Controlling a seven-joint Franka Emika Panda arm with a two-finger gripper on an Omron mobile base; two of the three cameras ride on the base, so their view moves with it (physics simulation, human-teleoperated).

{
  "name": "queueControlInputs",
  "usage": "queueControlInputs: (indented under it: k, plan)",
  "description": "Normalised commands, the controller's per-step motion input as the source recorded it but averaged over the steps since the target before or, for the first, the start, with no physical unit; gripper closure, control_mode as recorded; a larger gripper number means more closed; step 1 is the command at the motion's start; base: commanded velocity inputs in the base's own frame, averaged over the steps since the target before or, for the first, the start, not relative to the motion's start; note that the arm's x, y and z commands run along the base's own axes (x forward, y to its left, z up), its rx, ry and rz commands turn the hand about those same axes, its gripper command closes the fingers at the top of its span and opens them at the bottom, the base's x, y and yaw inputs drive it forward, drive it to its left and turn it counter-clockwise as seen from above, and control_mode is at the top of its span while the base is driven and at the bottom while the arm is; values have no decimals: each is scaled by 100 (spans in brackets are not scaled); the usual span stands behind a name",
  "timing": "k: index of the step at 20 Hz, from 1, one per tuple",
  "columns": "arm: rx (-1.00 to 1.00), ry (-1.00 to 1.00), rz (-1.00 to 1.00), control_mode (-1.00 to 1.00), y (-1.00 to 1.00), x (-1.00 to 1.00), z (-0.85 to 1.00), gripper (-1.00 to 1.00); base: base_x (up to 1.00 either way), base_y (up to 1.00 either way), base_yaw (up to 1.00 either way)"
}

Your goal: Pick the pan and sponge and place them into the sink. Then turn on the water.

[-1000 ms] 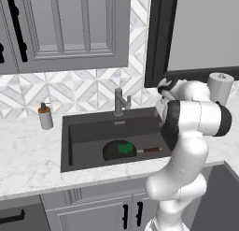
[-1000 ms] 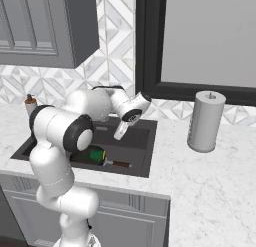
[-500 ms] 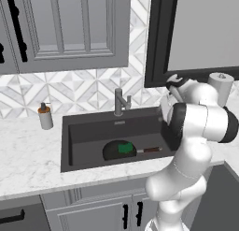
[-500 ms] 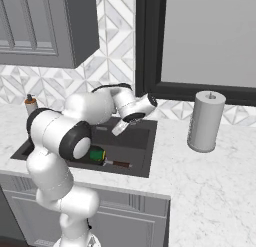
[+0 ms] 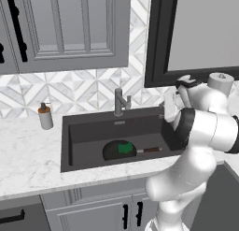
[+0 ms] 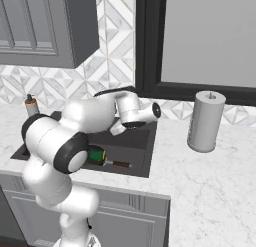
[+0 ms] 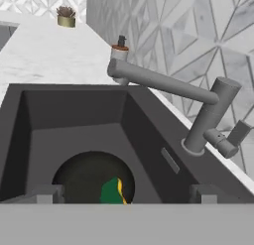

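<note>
The black pan (image 5: pixel 113 151) lies in the sink (image 5: pixel 84 127), its reddish-brown handle (image 5: pixel 151 150) pointing right. On the pan rests the green and yellow sponge (image 5: pixel 125 147). My gripper (image 5: pixel 166 109) hovers over the sink's right end, open and holding nothing. In the hand view the gripper (image 7: pixel 124 194) looks along the basin, with pan (image 7: pixel 84 177) and sponge (image 7: pixel 112 192) below and the grey faucet (image 7: pixel 198 112) to the right. From the right base view the gripper (image 6: pixel 119 130) hangs above the pan (image 6: pixel 90 155) and sponge (image 6: pixel 96 153). The water is out of view.
A soap dispenser (image 5: pixel 45 117) stands on the counter left of the sink. A paper towel roll (image 6: pixel 205 121) stands on the counter to the right. The faucet's lever (image 7: pixel 232 139) sticks out beside its post. A small potted plant (image 7: pixel 66 18) sits far along the counter.
The arm has swung to the right and the hand has turned over the sink's right end. The jaws stay open. Pan and sponge have not moved.
</note>
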Motion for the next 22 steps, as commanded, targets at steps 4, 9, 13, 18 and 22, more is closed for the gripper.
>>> queueControlInputs:
  k: [4,9,13,18,22]
  plan:
    - [0,-12,-1,-100,8,-25,29,-100,0,0,0]
    - [0,-3,0,-100,17,-37,6,-100,0,0,0]
    - [0,0,0,-100,21,-24,7,-100,0,0,0]
    - [0,-9,-3,-100,23,0,8,-100,0,0,0]
    - [3,-4,-7,-100,6,20,6,-100,0,0,0]
